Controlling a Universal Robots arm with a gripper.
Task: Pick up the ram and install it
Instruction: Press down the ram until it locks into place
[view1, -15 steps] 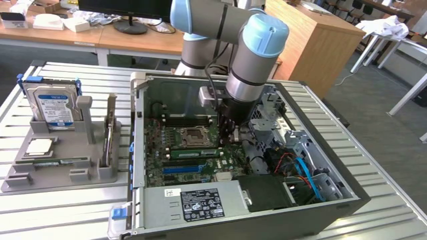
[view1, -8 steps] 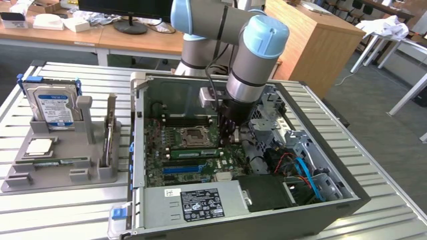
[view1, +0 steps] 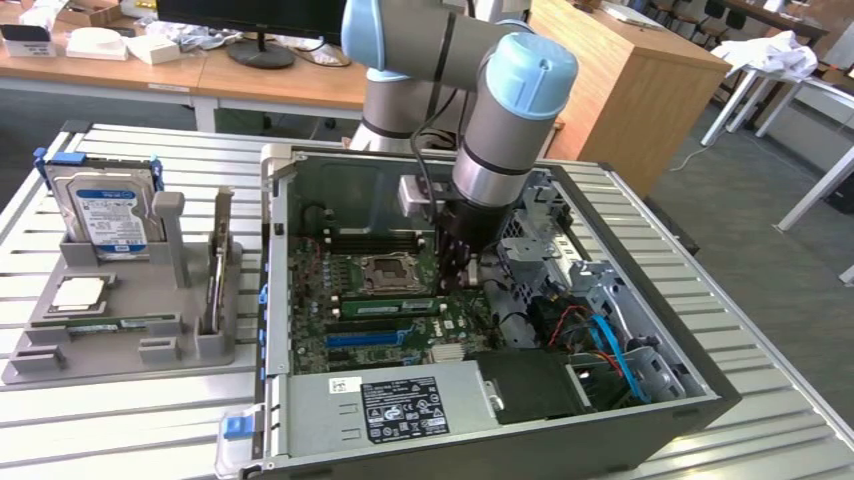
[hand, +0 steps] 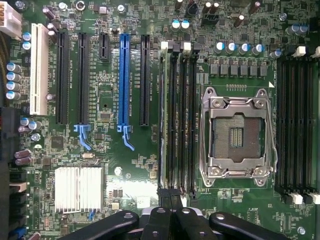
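The ram (view1: 387, 307) is a thin green stick standing on edge in a memory slot on the motherboard, inside the open computer case. In the wrist view the ram (hand: 164, 120) shows edge-on in the slot farthest from the processor socket, with black empty slots beside it. My gripper (view1: 459, 290) reaches down into the case at one end of that stick. Its black fingers (hand: 176, 207) are shut together with nothing between them, and the gripper (hand: 170, 196) hovers over the end of the slot bank. Whether the tips touch the ram I cannot tell.
An open, empty processor socket (hand: 236, 132) lies beside the memory slots, and a long blue slot (hand: 124, 80) lies on their other side. A grey holder tray (view1: 120, 345) on the exterior view's left carries a hard drive (view1: 107, 215) and a silver processor chip (view1: 78, 292). Cables and the drive cage (view1: 601, 320) crowd the case's right side.
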